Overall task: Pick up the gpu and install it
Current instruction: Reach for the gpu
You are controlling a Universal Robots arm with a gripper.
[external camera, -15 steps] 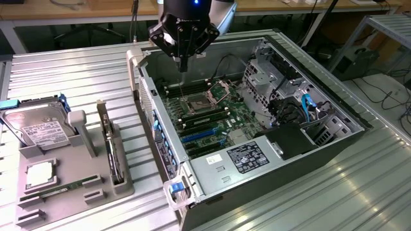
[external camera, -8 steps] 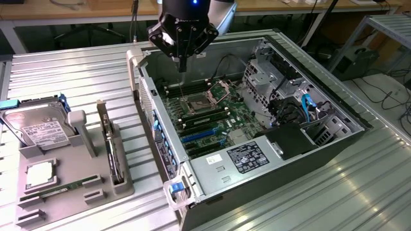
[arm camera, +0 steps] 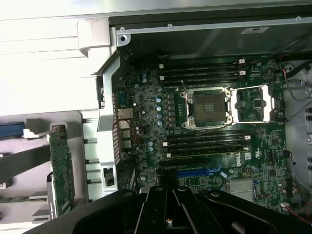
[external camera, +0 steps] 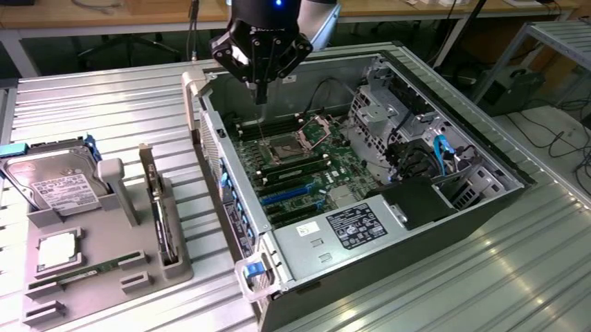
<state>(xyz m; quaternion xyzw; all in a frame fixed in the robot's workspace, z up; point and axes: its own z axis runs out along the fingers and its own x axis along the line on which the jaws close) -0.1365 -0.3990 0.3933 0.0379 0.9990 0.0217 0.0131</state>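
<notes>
above the motherboard [external camera: 309, 169], closed fingers [external camera: 261, 88] hover.

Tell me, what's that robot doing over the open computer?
A robot arm hangs above the open computer case, over the motherboard. Its jaws are shut and hold nothing. Its job is to put in the gpu, a thin green card. That card stands on its edge in the gray holder beside the case, at the exterior view's left, and has not yet been picked up.
</notes>
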